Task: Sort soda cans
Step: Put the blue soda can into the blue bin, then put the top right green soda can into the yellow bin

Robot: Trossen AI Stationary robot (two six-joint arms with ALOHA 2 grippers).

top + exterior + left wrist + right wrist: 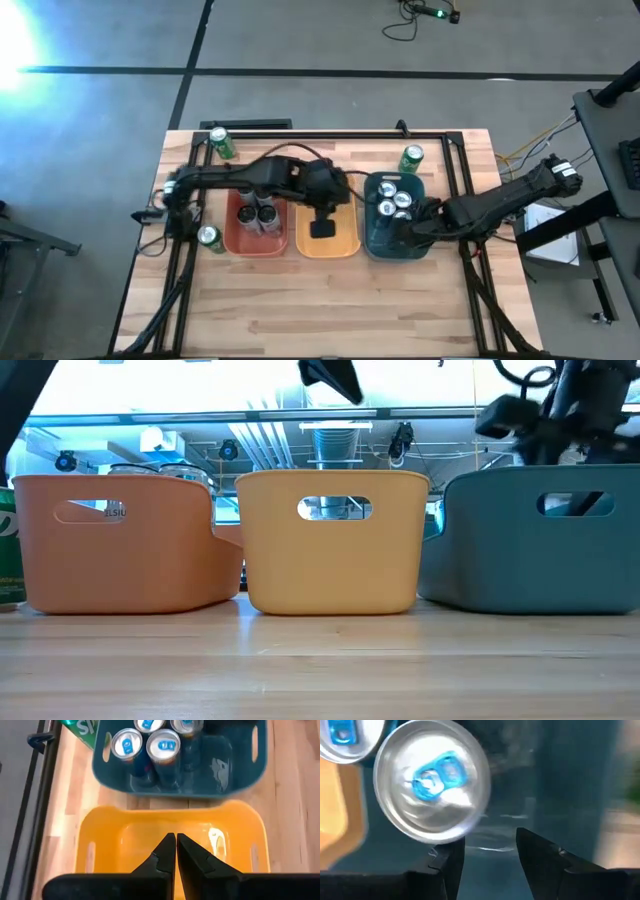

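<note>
- Left pincer (176,851) hung closed and empty over the yellow bin (329,238).
- Right pincer (490,854) stood parted, holding nothing, inside the teal bin (373,243) beside blue-tabbed cans (391,196).
- Dark cans (256,213) sat in the orange bin (232,238); green cans (221,142) stood on the tabletop (330,300).

Three bins in a row at table centre, high view: left bin (278,245), middle bin (345,245), right bin (372,245), sides nearly touching. Cans (257,216) stand in the left bin; more cans (396,196) cluster in the upper half of the right bin. Loose can (221,142) upper left of the row, another (411,158) just above the right bin, a third (209,237) just left of the left bin. Left gripper (322,229) over the middle bin; right gripper (400,231) inside the right bin, below its cans.
</note>
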